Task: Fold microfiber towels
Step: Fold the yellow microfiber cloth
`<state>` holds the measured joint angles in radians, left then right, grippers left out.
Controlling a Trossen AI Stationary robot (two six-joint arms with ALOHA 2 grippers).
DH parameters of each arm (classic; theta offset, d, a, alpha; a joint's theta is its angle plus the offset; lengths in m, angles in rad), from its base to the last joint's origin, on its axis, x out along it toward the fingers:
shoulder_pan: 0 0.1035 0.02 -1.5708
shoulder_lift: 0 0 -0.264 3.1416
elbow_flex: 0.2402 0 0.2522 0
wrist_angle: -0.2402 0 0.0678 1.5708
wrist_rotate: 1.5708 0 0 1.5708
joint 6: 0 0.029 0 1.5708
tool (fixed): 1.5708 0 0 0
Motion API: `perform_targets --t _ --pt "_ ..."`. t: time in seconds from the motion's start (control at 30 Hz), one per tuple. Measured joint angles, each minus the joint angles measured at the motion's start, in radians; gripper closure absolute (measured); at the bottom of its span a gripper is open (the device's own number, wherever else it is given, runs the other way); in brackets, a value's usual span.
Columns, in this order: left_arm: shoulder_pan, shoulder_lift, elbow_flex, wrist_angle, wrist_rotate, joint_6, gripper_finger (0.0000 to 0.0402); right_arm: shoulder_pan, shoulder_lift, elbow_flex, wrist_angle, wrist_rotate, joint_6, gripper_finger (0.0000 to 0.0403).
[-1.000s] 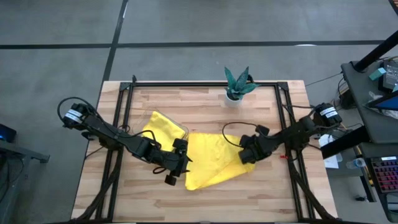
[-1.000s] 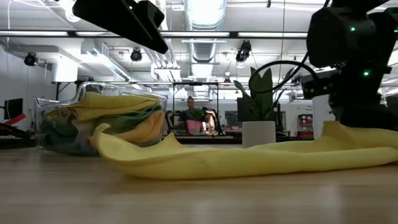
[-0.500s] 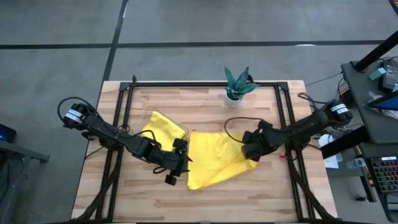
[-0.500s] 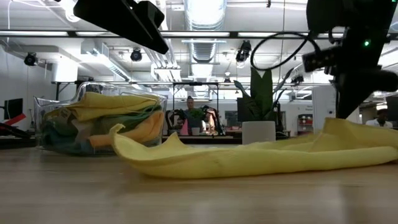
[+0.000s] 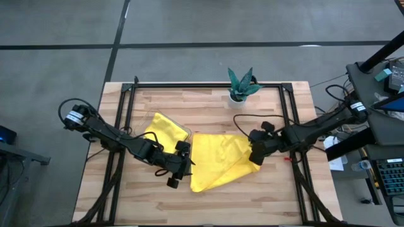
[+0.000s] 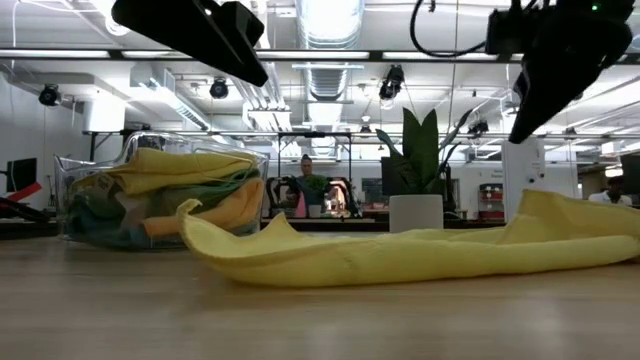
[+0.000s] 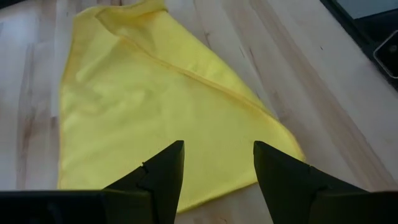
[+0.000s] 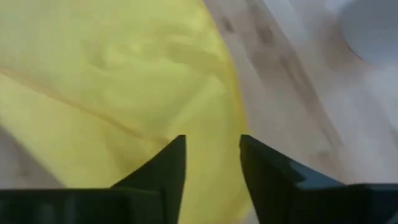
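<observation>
Right tool has released the yellow towel and now hangs above its edge, fingers apart; fold laid. Left tool open, empty.

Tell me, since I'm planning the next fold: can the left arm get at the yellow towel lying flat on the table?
Probably yes. The left gripper hovers open at the yellow towel's edge, nothing lies between them, and the right gripper sits at the opposite edge.

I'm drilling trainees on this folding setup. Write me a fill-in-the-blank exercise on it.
1. The towel spread on the table is ____.
2. The right hand hovers above the towel with its jaws ____.
3. The plant stands in a ____ pot.
4. The other towels are piled in a clear ____ beside the left hand.

Missing words: yellow; open; white; tray
</observation>
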<state>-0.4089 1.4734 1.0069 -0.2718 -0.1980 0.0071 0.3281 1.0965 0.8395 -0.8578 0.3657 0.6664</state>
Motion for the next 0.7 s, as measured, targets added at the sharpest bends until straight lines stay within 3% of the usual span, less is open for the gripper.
perform_targets --t 0.3,0.7 --pt "-0.028 0.000 -0.003 -0.009 0.012 -0.025 0.0223 0.068 0.041 -0.095 0.189 0.000 -0.023 0.0186" --pt "-0.037 0.000 -0.019 -0.007 0.014 -0.028 0.0223 0.075 0.147 -0.201 0.351 -0.001 0.013 0.0185"
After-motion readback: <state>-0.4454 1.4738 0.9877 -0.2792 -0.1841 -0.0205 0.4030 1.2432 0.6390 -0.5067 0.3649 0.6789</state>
